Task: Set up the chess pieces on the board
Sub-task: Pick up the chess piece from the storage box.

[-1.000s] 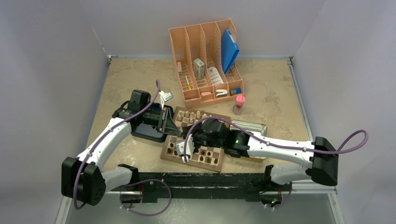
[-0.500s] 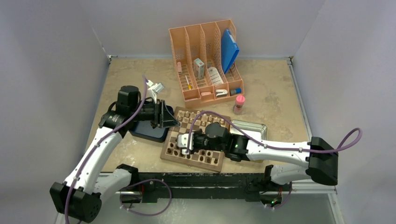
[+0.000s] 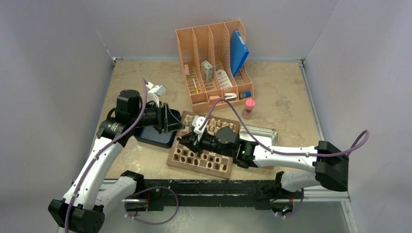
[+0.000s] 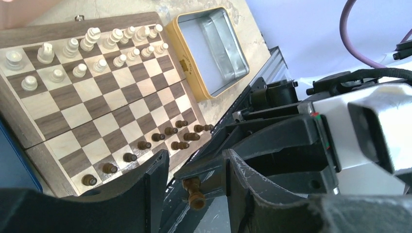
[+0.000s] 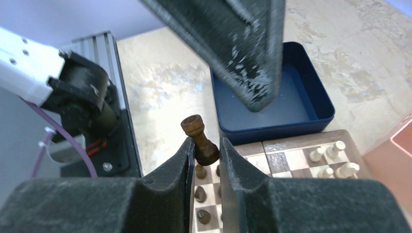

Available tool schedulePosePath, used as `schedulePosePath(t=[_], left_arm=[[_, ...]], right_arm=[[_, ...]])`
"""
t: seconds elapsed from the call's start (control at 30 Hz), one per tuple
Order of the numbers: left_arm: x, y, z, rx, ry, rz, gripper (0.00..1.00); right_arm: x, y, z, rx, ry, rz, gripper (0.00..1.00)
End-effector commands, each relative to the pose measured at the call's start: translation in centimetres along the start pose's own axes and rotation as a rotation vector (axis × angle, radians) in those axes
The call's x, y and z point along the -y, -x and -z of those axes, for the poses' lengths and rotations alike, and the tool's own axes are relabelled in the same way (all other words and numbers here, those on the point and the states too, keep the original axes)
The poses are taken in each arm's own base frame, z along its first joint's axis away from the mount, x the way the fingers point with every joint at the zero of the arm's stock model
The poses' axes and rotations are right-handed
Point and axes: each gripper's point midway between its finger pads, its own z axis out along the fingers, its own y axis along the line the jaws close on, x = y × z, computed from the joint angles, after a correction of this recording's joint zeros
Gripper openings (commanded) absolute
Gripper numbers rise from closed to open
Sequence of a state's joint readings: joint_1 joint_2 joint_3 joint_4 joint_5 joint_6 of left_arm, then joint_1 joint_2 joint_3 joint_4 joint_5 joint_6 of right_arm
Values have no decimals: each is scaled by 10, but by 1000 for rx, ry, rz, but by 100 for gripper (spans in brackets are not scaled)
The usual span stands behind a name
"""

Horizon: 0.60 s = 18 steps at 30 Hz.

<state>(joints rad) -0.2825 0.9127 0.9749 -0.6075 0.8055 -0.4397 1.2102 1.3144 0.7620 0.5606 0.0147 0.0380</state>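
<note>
Looking down from above, the left claw (image 3: 176, 124) hangs over the left edge of the square wooden chessboard with tan and dark brown checks (image 3: 199, 171). Its two black fingers are parted, with nothing I can make out between them. The right claw (image 3: 183, 141) reaches across that board from the right to the same edge, and whatever it pinches is too small to tell from here. A dark blue rectangular tray (image 3: 148, 138) lies against the board's left side, a shiny rectangular metal tin (image 3: 262, 132) lies against its right, and a peach plastic file rack (image 3: 214, 58) stands beyond its far side. From the left wrist, the left claw gapes open, its fingers (image 4: 145, 194) well apart and touching nothing. Through the gap shows a small dark brown wooden chess piece (image 4: 194, 191), caught in the black tips of the right claw just off the board's near edge. Along that near edge stands a row of dark brown pieces (image 4: 158, 137), and some at the tin end are seen at a slant. Pale beige wooden pieces (image 4: 92, 48) fill two rows at the far edge. From the right wrist, the right claw is clamped shut on the dark piece's lower half. The piece is tilted, its cupped head leaning left above the fingertips, over the board's corner next to the tray. One finger of the left claw looms just above, over the tray.
</note>
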Motion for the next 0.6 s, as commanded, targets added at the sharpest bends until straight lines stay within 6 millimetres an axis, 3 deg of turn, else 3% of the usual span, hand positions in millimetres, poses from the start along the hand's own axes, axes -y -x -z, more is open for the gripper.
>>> schedulePosePath(t=[0.0,0.3,0.57], left_arm=[[8,7,6,3,-9,-60,43],[10,5,7,-9,-10,-52,43],[1,1,1,-28,-1,-34,39]], right_arm=[[5,39,2,159,-53,-184,0],[26,35,2,159,-135,-258,0],[25,38,2,172,-128,-293,0]])
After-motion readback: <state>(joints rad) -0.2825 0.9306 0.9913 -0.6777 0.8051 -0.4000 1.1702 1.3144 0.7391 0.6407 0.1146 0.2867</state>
